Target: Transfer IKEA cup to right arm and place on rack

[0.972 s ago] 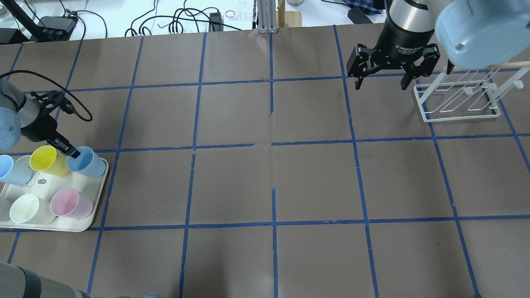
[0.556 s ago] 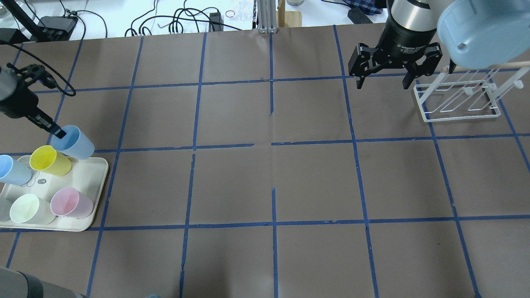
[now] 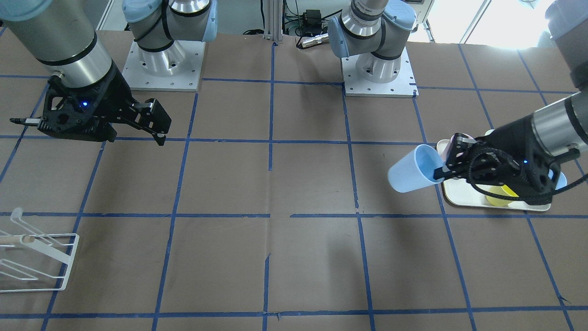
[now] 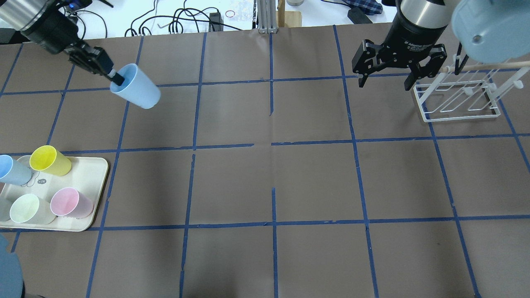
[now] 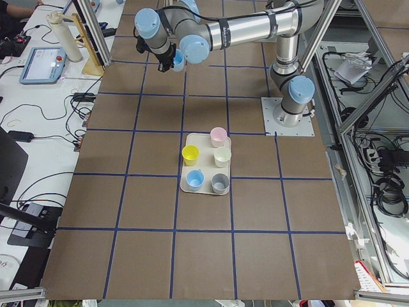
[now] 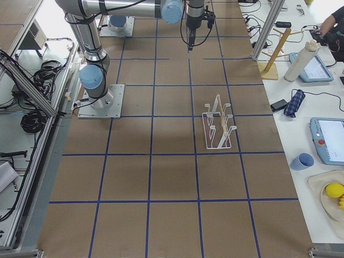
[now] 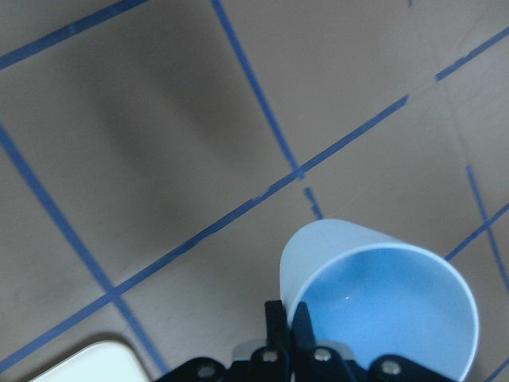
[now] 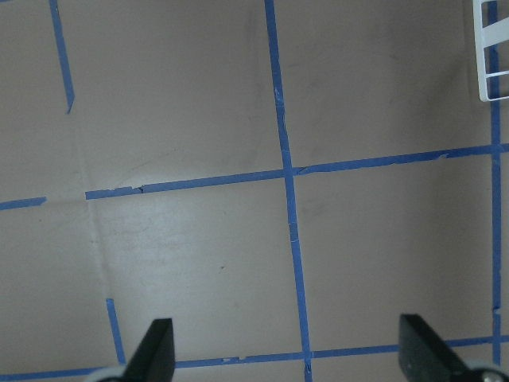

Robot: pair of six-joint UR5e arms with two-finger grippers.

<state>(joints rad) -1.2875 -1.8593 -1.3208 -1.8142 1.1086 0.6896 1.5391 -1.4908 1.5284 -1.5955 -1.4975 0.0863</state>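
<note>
I'm seeing a cream tray (image 4: 89, 165) sitting on the brown table (image 4: 314, 178), carrying five upright cups: a yellow cup (image 4: 49, 160), a pale blue cup (image 4: 12, 170), a pink cup (image 4: 70, 203), a pale green cup (image 4: 29, 209) and a grey cup (image 5: 220, 183). Blue tape (image 4: 274, 223) is dividing the table into squares.

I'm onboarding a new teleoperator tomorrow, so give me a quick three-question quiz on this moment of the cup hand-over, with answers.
1. True or false: the left gripper pinches the IKEA cup by its rim, with one finger inside.
2. The right gripper is: A) open and empty, B) shut on a cup, C) shut and empty.
3. How many cups stand on the tray?
Key: 1 true; 2 A; 3 five.
</note>
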